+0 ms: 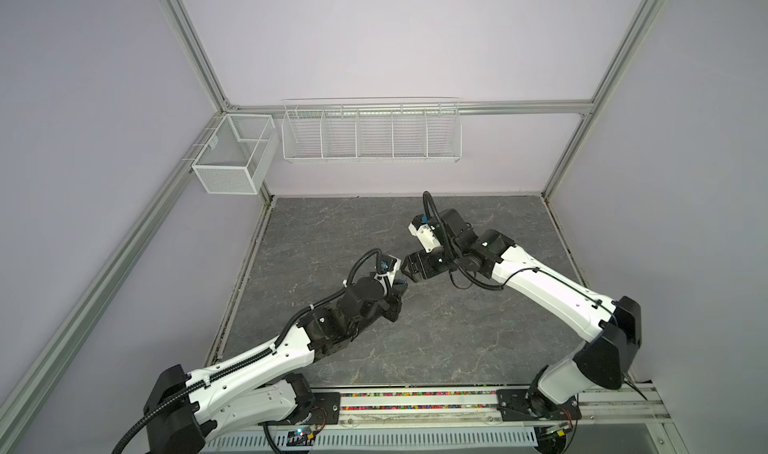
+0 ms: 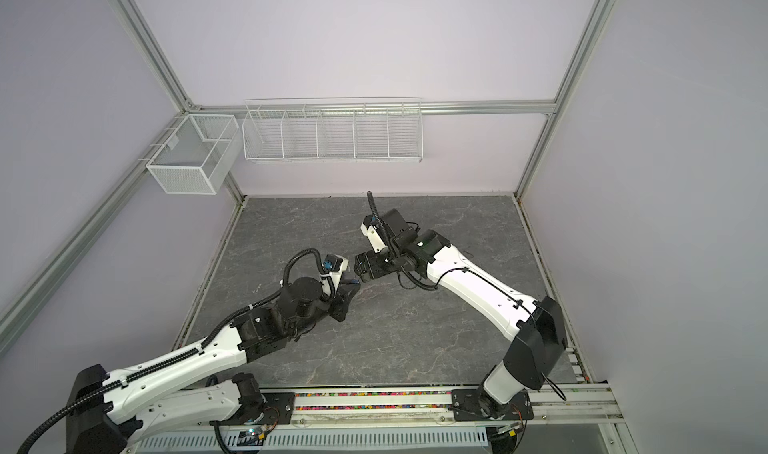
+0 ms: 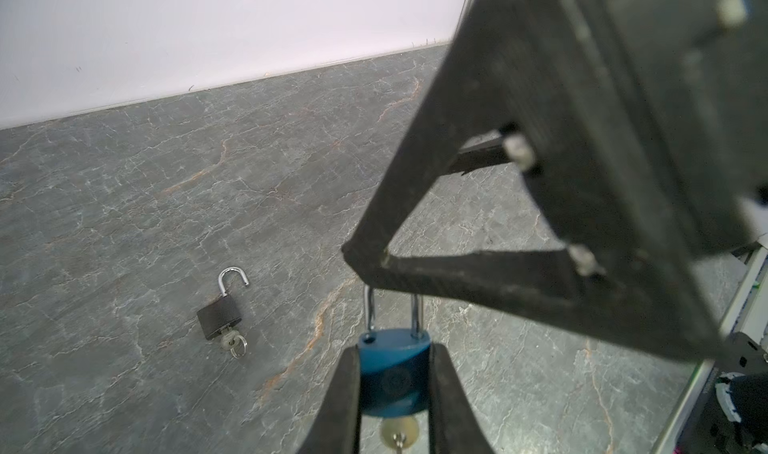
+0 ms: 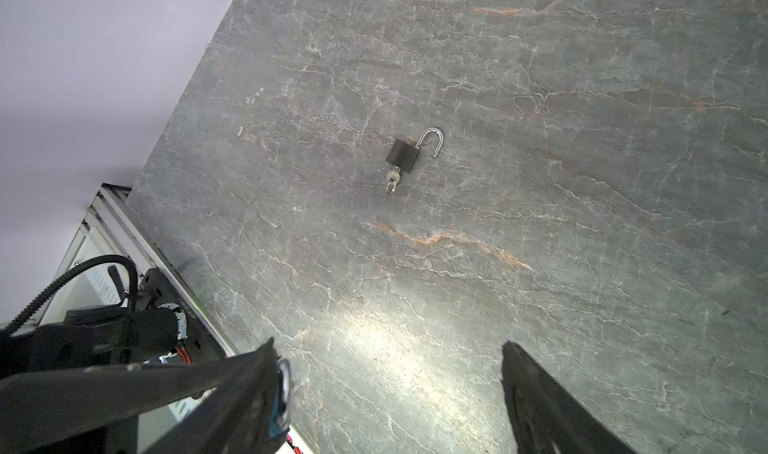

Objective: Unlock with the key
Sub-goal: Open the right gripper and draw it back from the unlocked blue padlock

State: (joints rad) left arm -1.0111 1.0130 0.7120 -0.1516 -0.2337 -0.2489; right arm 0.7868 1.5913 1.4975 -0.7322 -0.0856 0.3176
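Note:
A blue padlock (image 3: 392, 373) is clamped by its body between the fingers of my left gripper (image 3: 395, 350), held above the table. A pale key (image 3: 400, 430) sticks out of the padlock's underside, between the fingers. The silver shackle (image 3: 371, 306) rises behind a finger of my right gripper (image 4: 390, 373). That gripper stands wide open, nothing between its fingers, with one finger (image 4: 249, 389) beside the shackle (image 4: 284, 383). In both top views the two grippers meet mid-table, left (image 1: 397, 292) (image 2: 347, 294) and right (image 1: 409, 271) (image 2: 360, 270). I cannot tell whether the shackle is latched.
A black padlock (image 3: 219, 315) (image 4: 402, 154) lies on the grey marble tabletop (image 1: 457, 348) with its shackle swung open and a key with a ring in it. White wire baskets (image 1: 370, 134) (image 1: 232, 152) hang on the back wall. A rail (image 1: 415, 406) runs along the front edge.

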